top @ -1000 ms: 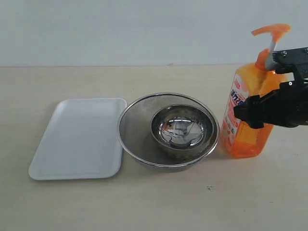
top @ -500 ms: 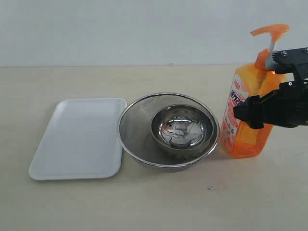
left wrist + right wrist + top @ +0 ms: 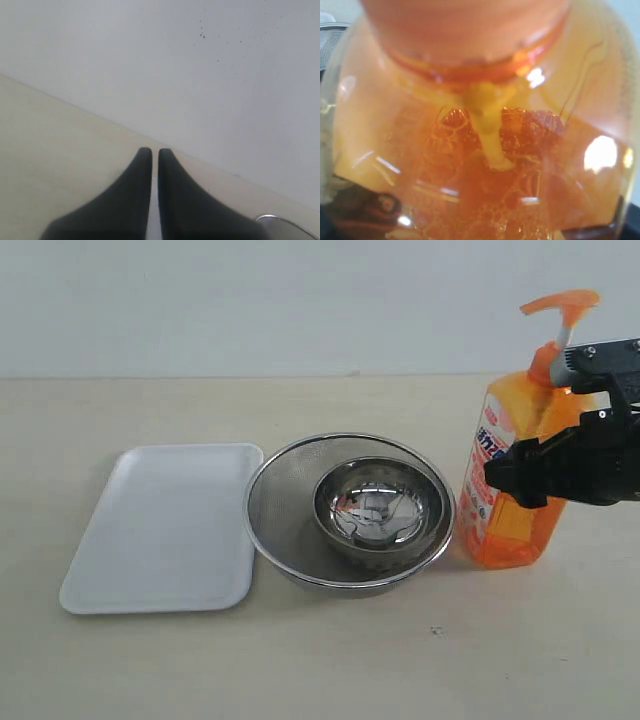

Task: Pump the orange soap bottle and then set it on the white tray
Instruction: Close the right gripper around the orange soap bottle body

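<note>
The orange soap bottle stands on the table at the right, its orange pump head up on its white stem. My right gripper reaches in from the right edge and is shut on the bottle's body at mid height, one black finger across its front. In the right wrist view the bottle fills the picture and hides most of the fingers, which show only at the lower corners. The white tray lies flat and bare at the left. My left gripper is shut with nothing in it, over bare table near the wall; it does not show in the exterior view.
A round steel mesh strainer with a shiny steel bowl inside it sits between the tray and the bottle, close to both. A piece of the strainer's rim shows in the left wrist view. A plain wall stands behind the table.
</note>
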`<state>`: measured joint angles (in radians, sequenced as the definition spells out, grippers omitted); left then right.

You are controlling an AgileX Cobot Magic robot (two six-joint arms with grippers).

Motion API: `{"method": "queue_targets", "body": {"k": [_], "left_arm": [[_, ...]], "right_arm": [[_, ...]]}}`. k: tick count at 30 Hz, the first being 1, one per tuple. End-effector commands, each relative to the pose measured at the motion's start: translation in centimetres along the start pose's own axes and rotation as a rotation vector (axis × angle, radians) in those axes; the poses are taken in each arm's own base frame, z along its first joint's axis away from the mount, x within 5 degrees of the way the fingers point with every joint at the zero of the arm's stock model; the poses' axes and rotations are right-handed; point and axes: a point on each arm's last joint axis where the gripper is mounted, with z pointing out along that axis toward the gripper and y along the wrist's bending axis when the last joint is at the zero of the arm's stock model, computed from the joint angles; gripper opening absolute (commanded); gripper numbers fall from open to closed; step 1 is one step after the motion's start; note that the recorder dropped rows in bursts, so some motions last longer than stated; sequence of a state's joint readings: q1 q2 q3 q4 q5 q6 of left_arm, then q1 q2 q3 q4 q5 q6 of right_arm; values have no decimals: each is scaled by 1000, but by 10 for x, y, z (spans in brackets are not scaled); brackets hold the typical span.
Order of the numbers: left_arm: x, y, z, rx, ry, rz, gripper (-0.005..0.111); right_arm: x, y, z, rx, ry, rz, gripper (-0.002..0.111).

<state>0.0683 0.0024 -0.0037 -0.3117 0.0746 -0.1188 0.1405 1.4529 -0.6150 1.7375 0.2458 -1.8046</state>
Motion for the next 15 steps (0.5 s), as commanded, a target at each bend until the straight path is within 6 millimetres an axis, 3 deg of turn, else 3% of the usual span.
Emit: {"method": "queue_targets", "body": {"k": [1,8,15], "left_arm": [[1,0,0,0,2,2,5],[1,0,0,0,2,2,5],[1,0,0,0,2,2,5]], "right_arm": [[3,3,3,-42,6,12,0],[5,-7,2,68,30,1,0],[-8,-4,-9,140,-12,-58,0]]}}
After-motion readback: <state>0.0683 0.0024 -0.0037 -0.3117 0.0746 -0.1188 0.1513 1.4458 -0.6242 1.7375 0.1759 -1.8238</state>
